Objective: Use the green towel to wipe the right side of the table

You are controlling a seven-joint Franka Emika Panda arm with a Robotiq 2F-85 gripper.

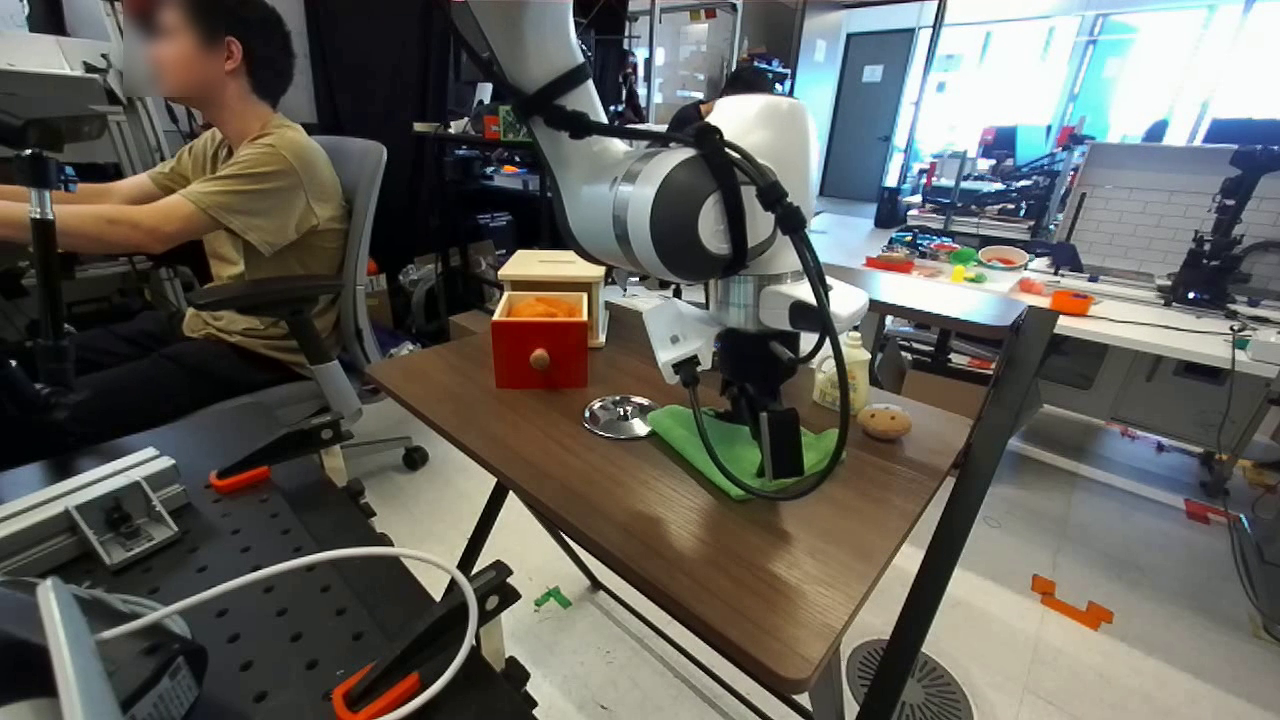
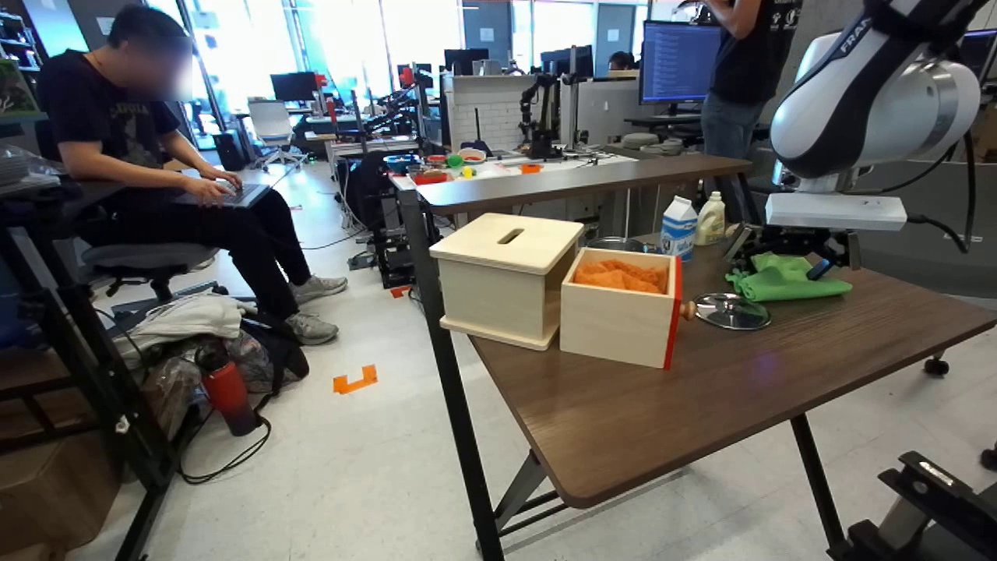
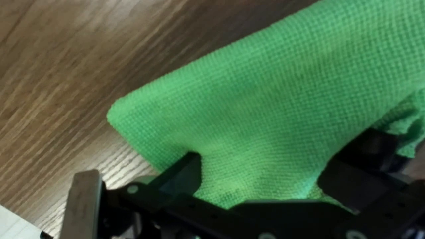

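Across the wrist frame's centre, the green towel [image 3: 252, 99] should handle light and limp; pinch it deep at lower centre, where the claw [image 3: 262, 169] straddles it, released.

Orange cloth [image 2: 621, 275] in red-fronted drawer [image 2: 611, 331]; 1 slotted box [image 2: 494, 292]; 1 lid [image 2: 732, 311].

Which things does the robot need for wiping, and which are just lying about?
For the wiping:
green towel
table
robot's hand

Just lying about:
red-fronted drawer, orange cloth inside
slotted wooden box
shiny round lid
blue-and-white carton
cream bottle
brown potato-shaped thing
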